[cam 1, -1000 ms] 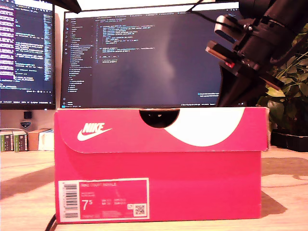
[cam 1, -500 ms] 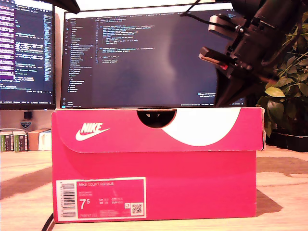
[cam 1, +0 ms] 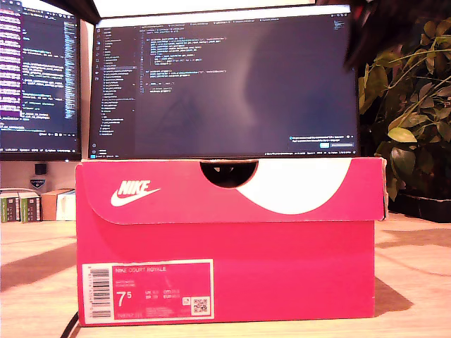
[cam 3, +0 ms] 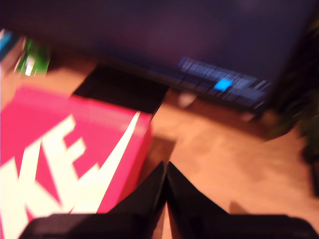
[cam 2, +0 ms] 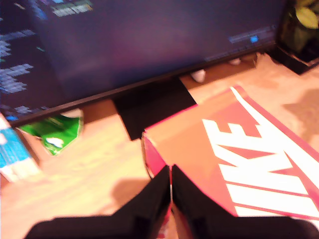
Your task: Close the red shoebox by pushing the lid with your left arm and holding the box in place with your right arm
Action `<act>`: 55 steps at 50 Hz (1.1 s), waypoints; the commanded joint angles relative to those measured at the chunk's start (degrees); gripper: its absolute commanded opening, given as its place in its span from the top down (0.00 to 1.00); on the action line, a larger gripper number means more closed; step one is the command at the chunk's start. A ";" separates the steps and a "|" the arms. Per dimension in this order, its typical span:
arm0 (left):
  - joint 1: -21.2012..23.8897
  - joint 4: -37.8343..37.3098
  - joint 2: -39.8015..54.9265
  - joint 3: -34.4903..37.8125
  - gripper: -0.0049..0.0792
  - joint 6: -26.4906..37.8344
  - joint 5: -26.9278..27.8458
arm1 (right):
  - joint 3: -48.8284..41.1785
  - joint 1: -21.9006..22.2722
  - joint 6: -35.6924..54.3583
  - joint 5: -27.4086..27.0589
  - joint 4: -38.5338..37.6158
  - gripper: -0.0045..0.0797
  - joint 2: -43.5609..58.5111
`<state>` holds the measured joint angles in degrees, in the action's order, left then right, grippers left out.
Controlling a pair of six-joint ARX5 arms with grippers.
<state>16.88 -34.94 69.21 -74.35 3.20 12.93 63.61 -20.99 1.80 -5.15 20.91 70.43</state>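
Observation:
The red shoebox [cam 1: 225,260] stands on the wooden table with its lid [cam 1: 232,190] down flat over it. In the first wrist view my first gripper [cam 2: 171,174] is shut and empty, hovering over a corner of the lid [cam 2: 239,149] with its white lettering. My second gripper [cam 3: 166,169] is also shut and empty, above the table just off the lid's [cam 3: 65,144] other end. Neither gripper shows in the exterior view. A blurred dark arm [cam 1: 373,28] fills that view's upper right corner.
A wide monitor [cam 1: 225,77] stands right behind the box, with its stand [cam 2: 154,107] on the table. A second monitor [cam 1: 39,77] and small boxes [cam 1: 42,204] are at the exterior view's left. A plant [cam 1: 409,120] is at its right. A green packet [cam 2: 55,132] lies under the screen.
The arm at the exterior view's right has risen away from the box, leaving only a blur in the corner. The box slid slightly toward that view's left, then stayed still.

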 commanded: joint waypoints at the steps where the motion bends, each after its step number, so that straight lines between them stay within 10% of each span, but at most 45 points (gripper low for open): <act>1: -0.52 0.42 -2.21 1.03 0.96 0.33 -0.44 | 0.74 0.15 0.35 -0.46 0.15 0.96 -1.46; 36: -4.92 4.42 -14.10 11.63 0.96 1.84 -3.76 | -6.78 0.17 -0.37 -12.70 3.34 0.96 -16.35; 55: -7.37 16.02 -19.85 24.41 0.96 3.98 -3.34 | -20.22 3.85 1.42 -19.02 -7.28 0.96 -27.78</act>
<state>10.04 -20.62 49.19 -51.62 6.31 9.08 45.56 -18.72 1.41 -23.66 15.57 43.68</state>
